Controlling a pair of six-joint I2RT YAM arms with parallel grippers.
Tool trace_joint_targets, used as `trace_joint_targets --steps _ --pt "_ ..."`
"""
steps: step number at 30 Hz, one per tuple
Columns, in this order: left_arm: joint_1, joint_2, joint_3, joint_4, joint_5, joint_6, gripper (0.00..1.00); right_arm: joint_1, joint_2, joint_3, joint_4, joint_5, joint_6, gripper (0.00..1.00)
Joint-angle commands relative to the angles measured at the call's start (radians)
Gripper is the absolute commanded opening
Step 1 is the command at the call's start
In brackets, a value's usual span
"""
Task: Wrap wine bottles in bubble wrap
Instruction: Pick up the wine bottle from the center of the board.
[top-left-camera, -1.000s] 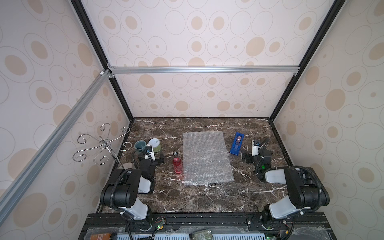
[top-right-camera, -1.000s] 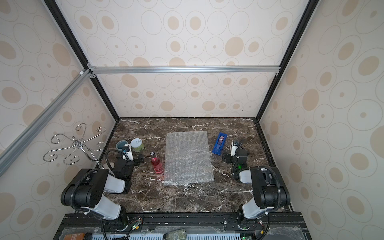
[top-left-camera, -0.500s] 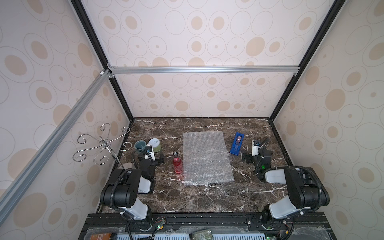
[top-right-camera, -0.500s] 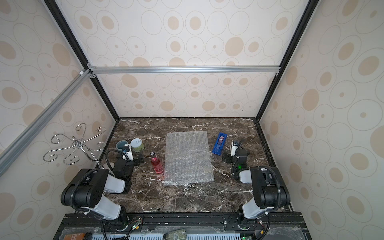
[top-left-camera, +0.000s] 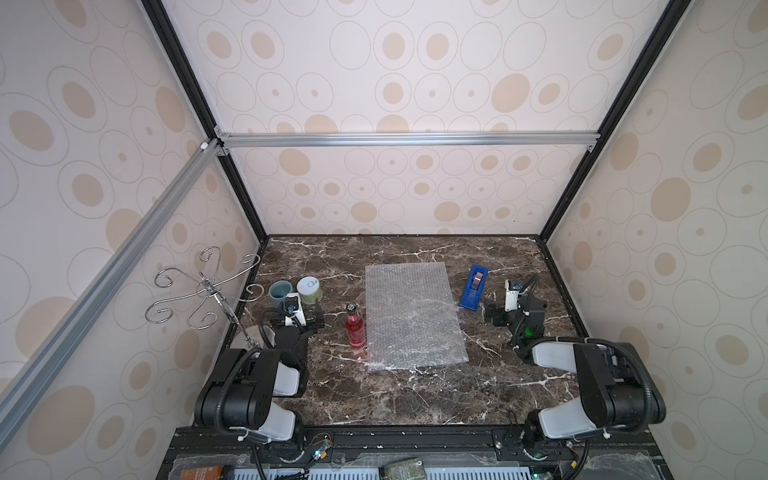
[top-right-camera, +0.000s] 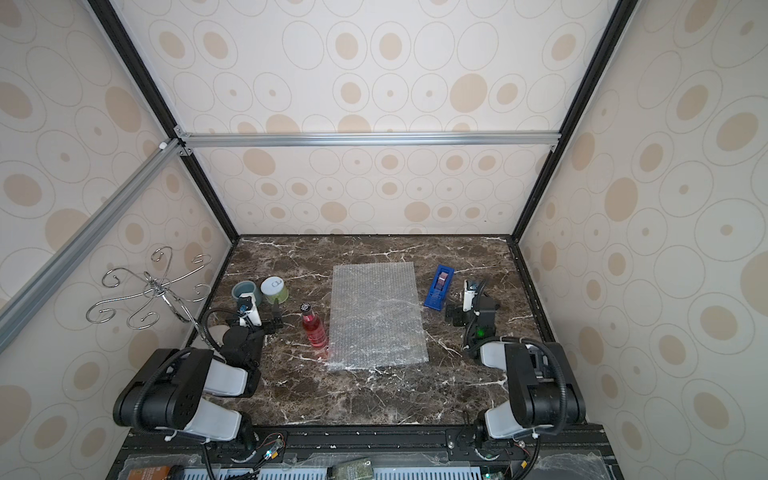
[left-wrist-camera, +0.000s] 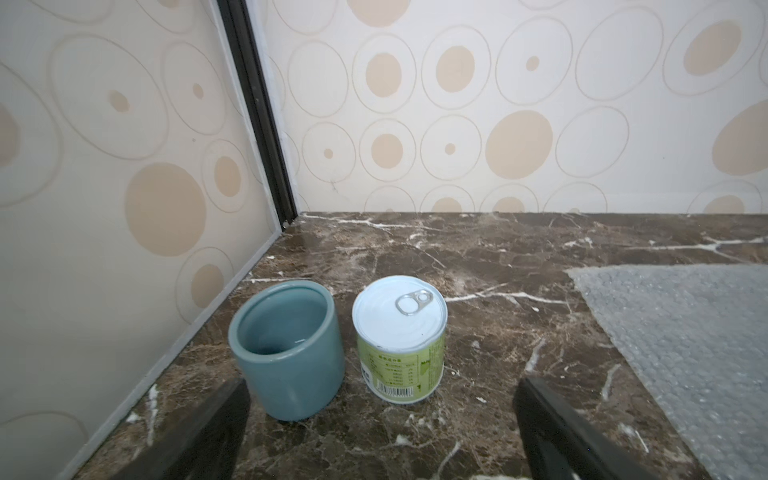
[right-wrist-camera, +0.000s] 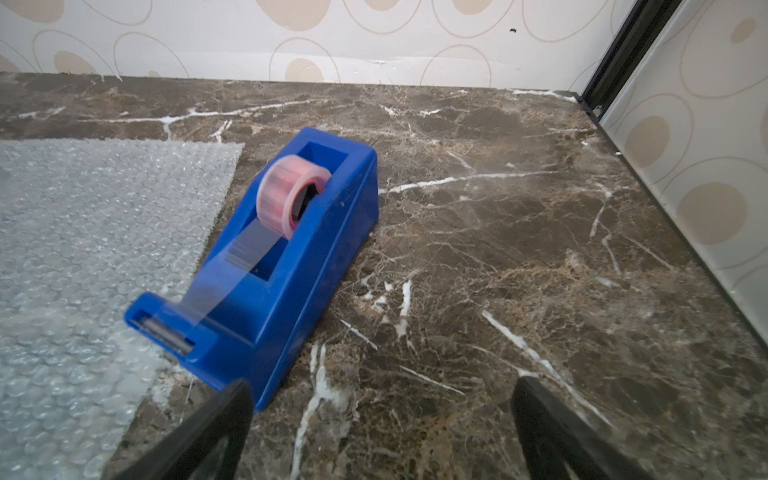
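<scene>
Marble table (top-left-camera: 374, 395) | wine bottle (top-left-camera: 355, 330) stands between left pincer (top-left-camera: 298, 315) and bubble wrap (top-left-camera: 413, 316) | left, right pincer (top-left-camera: 515, 306) released

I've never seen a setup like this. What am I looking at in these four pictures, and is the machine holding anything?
The robot is a left arm and a right arm at a marble table's near edge. Two pictures look down from overhead; two come from a camera on each wrist. On the table: a bubble wrap sheet, a small bottle of red liquid standing beside it, a blue tape dispenser, a blue-grey cup and a green can. The left pincer faces the cup and can, the right pincer the dispenser. Both are open and hold nothing.
</scene>
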Motion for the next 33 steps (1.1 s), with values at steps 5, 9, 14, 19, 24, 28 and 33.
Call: trace_joint_targets --steps 5,9,14,19,24,28,33 --pt "-0.005 -0.341 0.098 -0.327 -0.015 -0.056 1.0 0.008 -0.208 0.14 -0.39 -0.015 0.068 0.94" --pt "-0.005 -0.537 0.282 -0.793 0.057 -0.119 1.0 0.01 -0.304 0.216 -0.581 -0.075 0.108 0.84" --pt "-0.006 -0.696 0.437 -1.224 0.33 -0.085 1.0 0.168 -0.36 0.268 -0.677 -0.031 0.088 0.77" --pt "-0.052 -0.803 0.507 -1.488 0.509 -0.079 1.0 0.406 -0.312 0.329 -0.666 0.043 0.067 0.77" --pt "-0.127 -0.839 0.481 -1.549 0.544 -0.063 1.0 0.586 -0.179 0.396 -0.614 0.04 0.069 0.78" --pt "-0.142 -0.847 0.426 -1.484 0.627 -0.073 1.0 0.665 -0.1 0.431 -0.579 0.021 0.081 0.78" --pt "-0.181 -0.834 0.398 -1.42 0.621 -0.054 1.0 0.728 -0.047 0.447 -0.552 0.003 0.076 0.78"
